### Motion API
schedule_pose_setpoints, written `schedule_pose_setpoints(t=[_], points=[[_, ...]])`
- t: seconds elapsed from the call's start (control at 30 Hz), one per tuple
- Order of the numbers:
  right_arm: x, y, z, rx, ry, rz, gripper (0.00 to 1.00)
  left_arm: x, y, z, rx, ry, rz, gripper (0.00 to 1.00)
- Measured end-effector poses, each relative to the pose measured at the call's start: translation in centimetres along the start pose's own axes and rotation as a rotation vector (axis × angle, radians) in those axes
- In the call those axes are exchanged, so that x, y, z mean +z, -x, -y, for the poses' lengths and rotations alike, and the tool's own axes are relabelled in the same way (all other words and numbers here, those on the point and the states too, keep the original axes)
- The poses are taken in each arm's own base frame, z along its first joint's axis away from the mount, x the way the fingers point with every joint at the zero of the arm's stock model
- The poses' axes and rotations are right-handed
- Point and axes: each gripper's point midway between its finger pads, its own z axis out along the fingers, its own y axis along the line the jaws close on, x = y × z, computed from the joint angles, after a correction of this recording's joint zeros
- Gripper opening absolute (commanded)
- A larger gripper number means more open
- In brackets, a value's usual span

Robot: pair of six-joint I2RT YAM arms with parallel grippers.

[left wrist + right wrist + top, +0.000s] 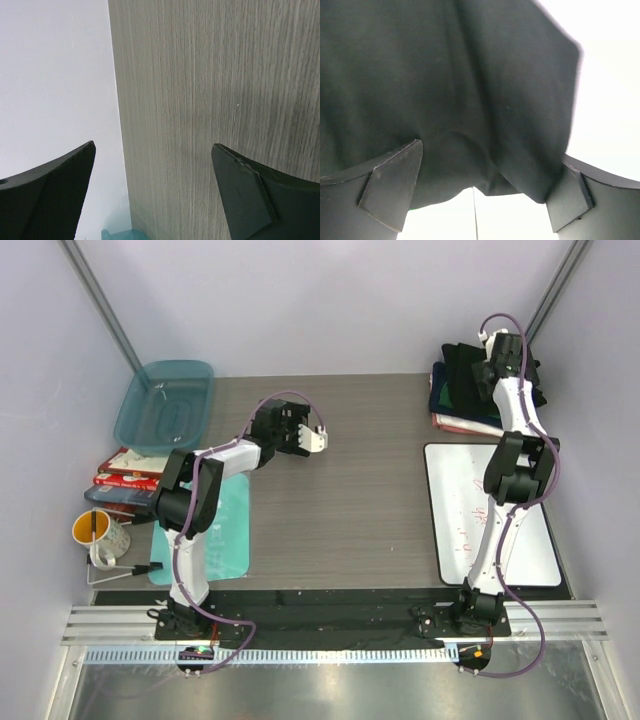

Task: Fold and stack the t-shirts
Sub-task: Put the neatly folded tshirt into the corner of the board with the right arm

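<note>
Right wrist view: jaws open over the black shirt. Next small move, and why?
Probably close the right gripper on the black t-shirt: its jaws stand wide apart and the cloth's edge lies between them, atop the stack at the table's far right corner.

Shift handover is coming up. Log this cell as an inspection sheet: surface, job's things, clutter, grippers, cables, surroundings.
Surface: grey wood-grain table, no stains seen.
Job's things: stack of t-shirts at the far right corner, with the black t-shirt on top.
Clutter: teal tub, teal mat, books and mug on the left; whiteboard on the right.
Grippers: left gripper open over plain wood, holding nothing; right gripper open over the stack, black cloth between its fingers.
Cables: purple cables run along both arms, no snag seen.
Surroundings: pale walls; metal rail at the near edge.
</note>
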Motion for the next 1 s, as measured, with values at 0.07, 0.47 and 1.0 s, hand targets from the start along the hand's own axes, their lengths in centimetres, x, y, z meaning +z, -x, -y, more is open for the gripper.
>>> schedule_pose_setpoints(t=[0.07,0.47,1.0], points=[[0.5,-0.2,0.7,-0.01,-0.065,-0.012,1.0,0.0,-0.1,0.1,-0.002,-0.002,-0.002,0.98],[-1.4,2.1,6.7,0.032,-0.432,0.011,1.0,0.0,-0.2,0.6,-0.01,-0.012,-0.004,0.98],[-0.7,8.3,0.5,-0.044,-0.362,0.148,0.91,-0.1,0.0,1.2,-0.004,-0.036,-0.008,0.98]])
